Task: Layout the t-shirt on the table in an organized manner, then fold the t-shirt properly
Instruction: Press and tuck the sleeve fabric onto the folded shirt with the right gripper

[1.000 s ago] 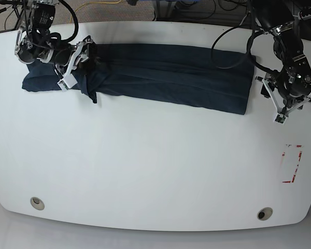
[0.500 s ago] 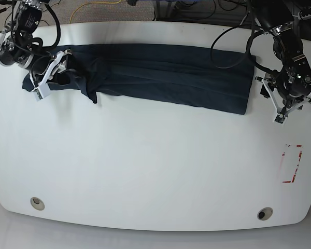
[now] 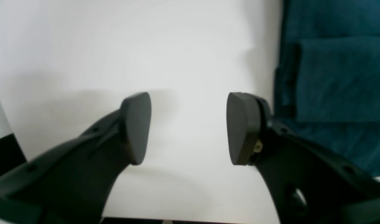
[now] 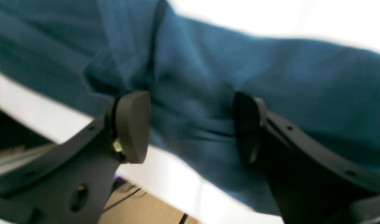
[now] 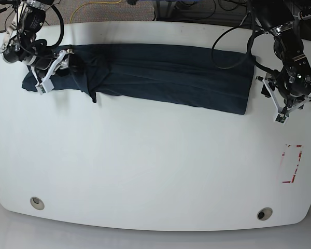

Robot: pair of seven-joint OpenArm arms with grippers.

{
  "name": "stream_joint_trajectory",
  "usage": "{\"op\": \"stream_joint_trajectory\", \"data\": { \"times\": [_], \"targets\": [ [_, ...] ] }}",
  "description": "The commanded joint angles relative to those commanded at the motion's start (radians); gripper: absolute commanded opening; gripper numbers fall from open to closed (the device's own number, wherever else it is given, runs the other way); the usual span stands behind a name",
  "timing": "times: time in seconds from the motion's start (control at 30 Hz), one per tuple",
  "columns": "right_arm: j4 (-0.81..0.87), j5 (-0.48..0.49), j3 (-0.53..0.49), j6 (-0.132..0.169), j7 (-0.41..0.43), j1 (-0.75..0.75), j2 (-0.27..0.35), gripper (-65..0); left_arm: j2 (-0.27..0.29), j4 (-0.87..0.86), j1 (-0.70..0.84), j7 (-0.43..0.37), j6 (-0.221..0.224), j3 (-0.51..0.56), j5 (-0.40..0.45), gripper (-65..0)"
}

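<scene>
Wide bare stretch of the table (image 5: pixel 145 171) across the whole near half, from the near edge up to the garment; two grey grommet holes (image 5: pixel 37 203) near the near corners, a red-white tape rectangle (image 5: pixel 292 164) by the right edge. Only a thin white strip left between the cloth and the far edge.

The t-shirt (image 5: pixel 166 75), dark navy, lying as a long folded band along the far edge, long axis running left to right, one end close to the far left corner, the other stopping short of the right edge. Bunched and creased toward the left end, smoother toward the right.

Right gripper (image 4: pixel 190 124) poised over the left end of the band, jaws spread wide, rumpled blue fabric filling the gap behind them, nothing pinched between the pads (image 4: pixel 133 124). Table edge and floor showing just beneath in that wrist view.

Left gripper (image 3: pixel 186 127) just beside the shirt's right end, over bare white table, jaws likewise wide apart and holding nothing; stacked folded edges of the shirt visible just past one fingertip (image 3: pixel 239 127), apart from it.
</scene>
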Motion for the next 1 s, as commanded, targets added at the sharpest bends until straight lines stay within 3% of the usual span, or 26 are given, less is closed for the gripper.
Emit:
{"op": "stream_joint_trajectory", "data": {
  "times": [0.37, 0.63, 0.8, 1.0],
  "targets": [
    [0.158, 0.133, -0.002, 0.000, 0.000, -0.143, 0.052, -25.0, 0.002, -0.002, 0.000, 0.000, 0.000, 0.000, 0.000, -29.4],
    [0.161, 0.153, -0.034, 0.000, 0.003, -0.143, 0.095, -25.0, 0.002, -0.002, -0.005, -0.002, 0.000, 0.000, 0.000, -29.4],
    [0.153, 0.146, -0.074, 0.000, 0.005, -0.081, 0.069, -25.0, 0.002, -0.002, -0.008, -0.002, 0.000, 0.000, 0.000, -29.4],
    [0.100, 0.146, -0.146, 0.000, 0.005, -0.012, -0.008, -25.0, 0.003, -0.002, -0.008, -0.002, 0.000, 0.000, 0.000, -29.4]
  ]
}}
